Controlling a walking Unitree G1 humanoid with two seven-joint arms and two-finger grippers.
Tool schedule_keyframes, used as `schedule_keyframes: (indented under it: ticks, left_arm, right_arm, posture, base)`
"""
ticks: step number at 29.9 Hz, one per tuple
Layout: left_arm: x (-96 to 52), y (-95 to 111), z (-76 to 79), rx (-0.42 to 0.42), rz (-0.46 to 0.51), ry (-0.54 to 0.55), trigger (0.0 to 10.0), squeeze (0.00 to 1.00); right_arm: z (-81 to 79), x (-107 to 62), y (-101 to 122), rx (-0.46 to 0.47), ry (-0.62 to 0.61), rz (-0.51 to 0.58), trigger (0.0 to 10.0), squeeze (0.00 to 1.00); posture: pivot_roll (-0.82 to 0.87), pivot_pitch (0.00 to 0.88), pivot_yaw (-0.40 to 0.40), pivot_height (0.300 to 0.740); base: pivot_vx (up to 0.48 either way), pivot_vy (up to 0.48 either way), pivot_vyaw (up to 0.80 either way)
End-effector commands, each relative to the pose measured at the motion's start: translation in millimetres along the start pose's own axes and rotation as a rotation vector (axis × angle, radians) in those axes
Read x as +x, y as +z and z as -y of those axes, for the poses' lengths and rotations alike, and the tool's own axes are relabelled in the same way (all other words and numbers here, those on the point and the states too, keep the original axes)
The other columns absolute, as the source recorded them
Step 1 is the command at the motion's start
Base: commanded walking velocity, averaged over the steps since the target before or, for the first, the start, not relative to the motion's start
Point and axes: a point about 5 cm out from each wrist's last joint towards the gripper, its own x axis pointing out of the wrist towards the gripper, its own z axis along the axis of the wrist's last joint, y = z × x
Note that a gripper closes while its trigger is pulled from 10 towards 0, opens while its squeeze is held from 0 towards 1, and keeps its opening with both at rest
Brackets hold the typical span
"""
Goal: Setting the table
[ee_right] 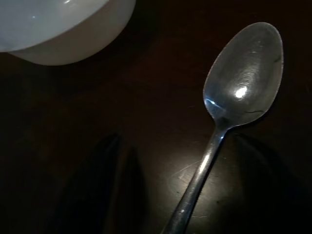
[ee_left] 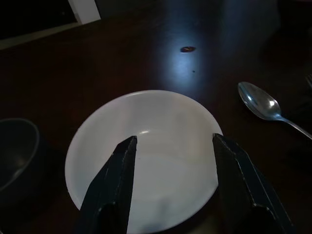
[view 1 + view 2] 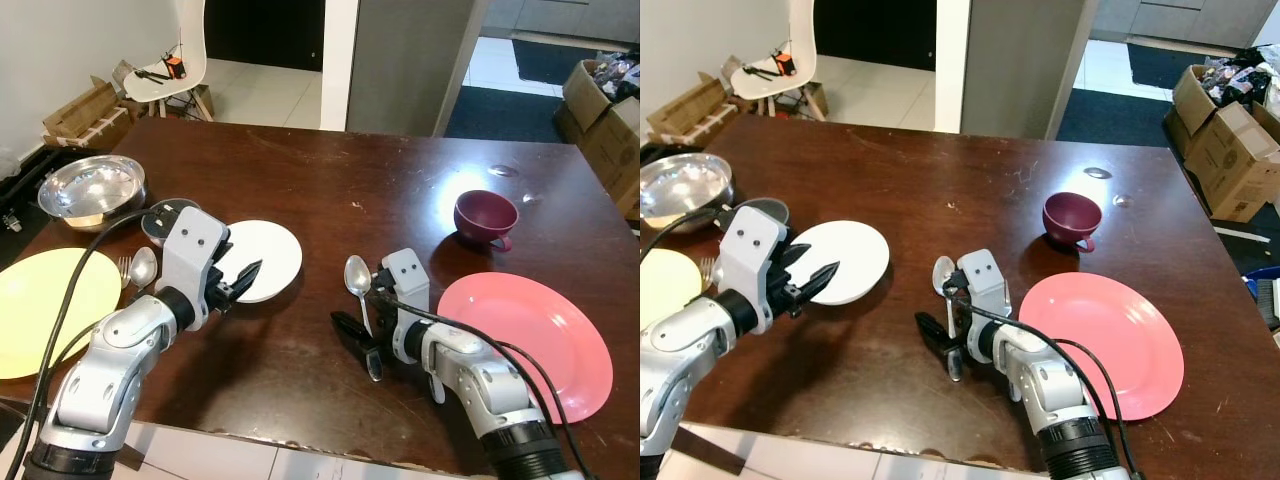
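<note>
A white bowl [image 3: 265, 255] stands left of the table's middle. My left gripper [image 3: 237, 267] hovers at its near left rim, open, its fingers [image 2: 126, 161] spread over the bowl [image 2: 161, 146] with nothing between them. A steel spoon [image 3: 357, 275] lies at the table's middle, bowl end away from me. My right gripper [image 3: 362, 335] is low over the spoon's handle [image 1: 200, 175], open, one dark finger on each side and apart from it. A pink plate [image 3: 530, 340] lies to the right, with a maroon cup [image 3: 485, 217] behind it.
A yellow plate [image 3: 50, 305] lies at the near left edge, a second spoon [image 3: 143, 266] and a fork [image 3: 124, 268] beside it. A steel bowl [image 3: 92, 190] and a small dark bowl [image 3: 165, 218] stand behind. Cardboard boxes [image 3: 610, 120] sit on the floor at right.
</note>
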Motion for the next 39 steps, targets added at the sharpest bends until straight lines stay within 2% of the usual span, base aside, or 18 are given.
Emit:
schedule_keyframes:
  ticks: [1,7,14,18,22,27,28,32,34,36,39]
  left_arm:
    - [-5.1,-3.5,-0.7,-0.012,-0.018,0.007,10.0,0.0]
    - [-7.6,-4.5,0.3,-0.018,-0.022,0.013,10.0,0.0]
    - [-8.7,-5.0,1.3,-0.023,-0.024,0.015,10.0,0.0]
    - [-8.8,-5.3,2.5,-0.027,-0.024,0.016,10.0,0.0]
    - [-8.5,-4.7,2.6,-0.027,-0.023,0.016,10.0,0.0]
    - [-7.9,-4.3,1.5,-0.025,-0.022,0.018,10.0,0.0]
    - [-7.6,-4.0,1.5,-0.025,-0.021,0.018,10.0,0.0]
    - [-6.4,-3.5,1.4,-0.025,-0.019,0.018,10.0,0.0]
    - [-5.0,-3.3,1.1,-0.025,-0.017,0.019,10.0,0.0]
    - [-4.7,-3.3,1.0,-0.025,-0.016,0.02,10.0,0.0]
    - [-3.5,-3.1,0.4,-0.025,-0.014,0.019,10.0,0.0]
  right_arm:
    - [0.1,2.7,-41.0,0.057,-0.001,-0.174,0.0,0.0]
    - [1.4,-0.1,-69.1,0.045,0.005,-0.293,0.0,0.0]
    - [0.3,-3.5,-80.7,0.016,0.038,-0.349,0.0,0.0]
    - [-3.0,-6.8,-92.4,-0.058,0.09,-0.414,0.0,0.0]
    - [-5.2,-9.4,-99.0,-0.089,0.115,-0.444,0.0,0.0]
    - [-9.1,-17.7,-109.6,-0.215,0.186,-0.484,0.0,0.0]
    - [-9.4,-18.2,-108.1,-0.242,0.197,-0.473,0.0,0.0]
    - [-10.4,-17.5,-98.7,-0.24,0.209,-0.416,0.0,0.0]
    - [-8.7,-14.5,-72.9,-0.207,0.18,-0.274,0.0,0.0]
    - [-8.1,-14.0,-67.5,-0.201,0.17,-0.243,0.0,0.0]
    - [-8.9,-16.0,-12.4,-0.125,0.104,0.033,0.0,0.0]
  posture:
    - [0.06,0.136,0.065,0.74]
    - [0.06,0.143,0.051,0.74]
    - [0.06,0.142,0.047,0.74]
    - [0.06,0.139,0.048,0.74]
    - [0.06,0.138,0.048,0.74]
    - [0.05,0.127,0.054,0.74]
    - [0.05,0.127,0.054,0.74]
    - [0.05,0.122,0.056,0.74]
    - [0.05,0.116,0.061,0.74]
    - [0.05,0.115,0.062,0.74]
    - [0.04,0.105,0.075,0.74]
  base:
    - [0.0,0.0,0.0]
    - [0.0,0.0,0.0]
    - [0.0,0.0,0.0]
    - [0.0,0.0,0.0]
    - [0.0,0.0,0.0]
    - [0.0,0.0,0.0]
    - [0.0,0.0,0.0]
    - [0.0,0.0,0.0]
    - [0.0,0.0,0.0]
    - [0.0,0.0,0.0]
    - [0.0,0.0,0.0]
